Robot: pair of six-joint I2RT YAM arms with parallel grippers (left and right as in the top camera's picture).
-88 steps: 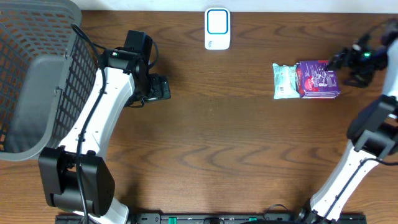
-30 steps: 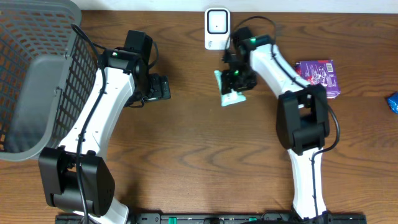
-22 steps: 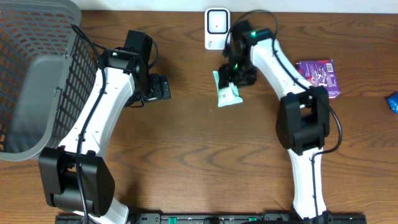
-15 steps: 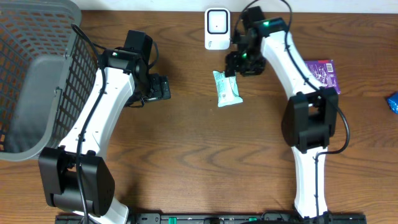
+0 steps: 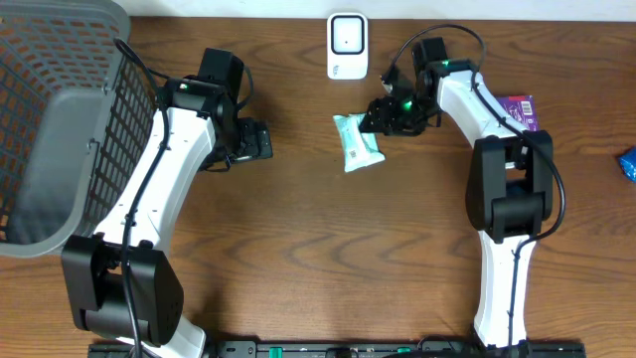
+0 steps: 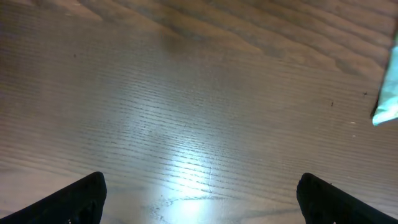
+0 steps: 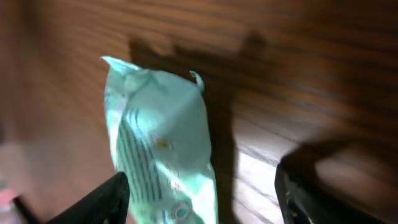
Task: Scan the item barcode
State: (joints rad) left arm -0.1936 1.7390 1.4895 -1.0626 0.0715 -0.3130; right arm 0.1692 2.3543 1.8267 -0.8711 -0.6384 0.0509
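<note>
The item is a mint-green packet lying flat on the wooden table, below the white barcode scanner at the back edge. My right gripper hovers just right of the packet's upper end, open and holding nothing. In the right wrist view the packet lies on the wood below the spread fingers, and the right gripper is not touching it. My left gripper stands open to the packet's left. The left wrist view shows bare wood ahead of the left gripper and a sliver of the packet.
A grey mesh basket fills the far left. A purple packet lies at the right, partly behind my right arm. A blue item peeks in at the right edge.
My right gripper has opened and let go of the green packet, then drawn back to the right. The packet now lies flat, slightly further left. The left arm has not moved.
</note>
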